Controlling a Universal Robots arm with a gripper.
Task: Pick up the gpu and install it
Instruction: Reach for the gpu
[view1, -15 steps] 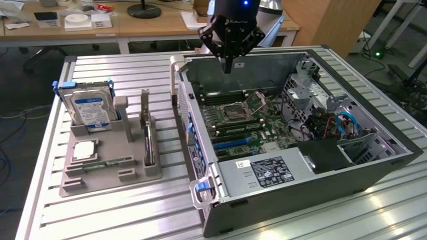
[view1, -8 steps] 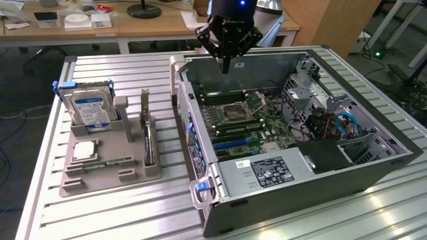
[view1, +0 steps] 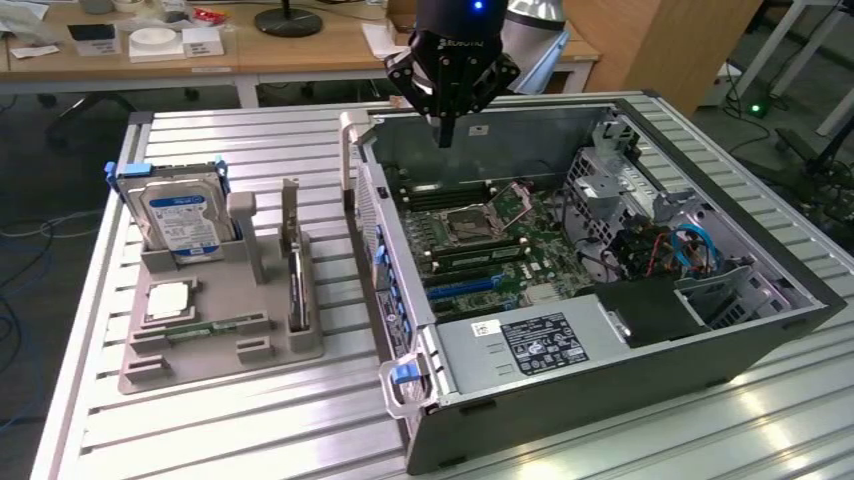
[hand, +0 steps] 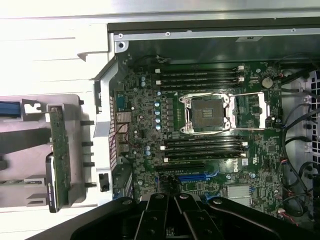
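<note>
The gpu (view1: 295, 282) stands on its edge in a slot of the grey holder tray (view1: 200, 355), on the exterior view's left of the open computer case (view1: 587, 350). From the wrist, the gpu (hand: 59, 150) appears as a thin green board edge with a black part beside it. My gripper (view1: 446, 132) hangs above the far end of the case, over the motherboard (view1: 487, 235), well away from the gpu. Its fingers (hand: 159, 212) are shut together with nothing between them. A blue expansion slot (hand: 197, 176) lies on the motherboard (hand: 145, 125) just ahead of the fingers.
A silver hard drive (view1: 184, 222) with a blue-white label stands upright at the tray's far end. A processor chip (view1: 171, 300) and a narrow memory stick (view1: 214, 327) lie on the tray. Inside the case are a drive cage with cables (view1: 654, 245) and a power supply (view1: 527, 345).
</note>
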